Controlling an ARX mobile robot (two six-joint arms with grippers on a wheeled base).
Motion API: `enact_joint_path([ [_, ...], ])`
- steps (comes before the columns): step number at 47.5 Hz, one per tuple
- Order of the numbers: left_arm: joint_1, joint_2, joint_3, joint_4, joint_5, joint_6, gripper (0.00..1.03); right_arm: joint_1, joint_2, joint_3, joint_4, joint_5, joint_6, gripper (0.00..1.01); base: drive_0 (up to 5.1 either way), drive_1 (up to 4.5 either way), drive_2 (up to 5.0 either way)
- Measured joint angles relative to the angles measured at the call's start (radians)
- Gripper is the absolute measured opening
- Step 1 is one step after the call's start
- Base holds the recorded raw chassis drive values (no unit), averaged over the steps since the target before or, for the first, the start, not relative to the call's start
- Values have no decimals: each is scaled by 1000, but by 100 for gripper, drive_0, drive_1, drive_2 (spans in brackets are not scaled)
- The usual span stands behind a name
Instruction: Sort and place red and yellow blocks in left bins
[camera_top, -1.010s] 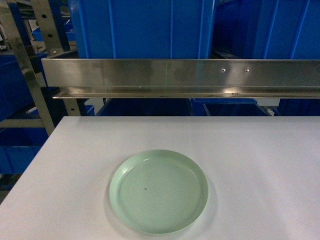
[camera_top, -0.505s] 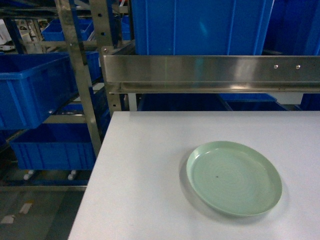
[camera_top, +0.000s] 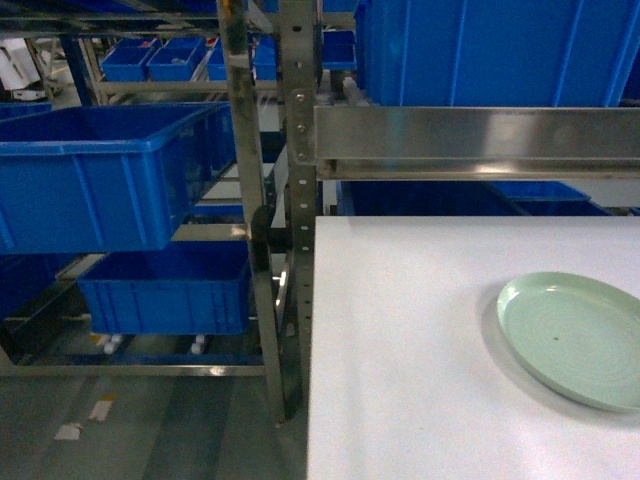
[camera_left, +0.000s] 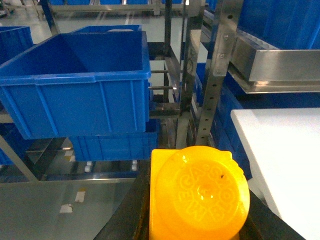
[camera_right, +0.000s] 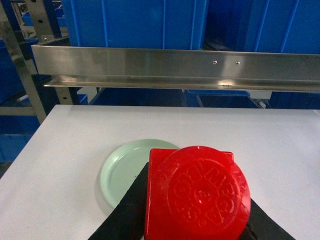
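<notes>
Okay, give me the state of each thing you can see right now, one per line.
yellow block: held in left gripper
red block: held in right gripper
green plate: empty, flat on white table
upper blue crate: open, looks empty
lower blue crate: on low shelf, contents unseen

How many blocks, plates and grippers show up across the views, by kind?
Yellow block: 1, in the left gripper
Red block: 1, in the right gripper
Green plate: 1, empty, on the white table
Grippers: 2
Total: 5

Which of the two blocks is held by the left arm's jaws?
The orange-yellow block, seen in the left wrist view; the red block sits in the right arm's jaws.
</notes>
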Motion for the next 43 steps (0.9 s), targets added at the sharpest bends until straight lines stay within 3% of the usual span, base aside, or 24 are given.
enact_joint_path([
  [43, 2, -1, 0, -2, 0, 0, 26, 0, 0, 0, -3, 0, 0, 28, -486, 139, 343],
])
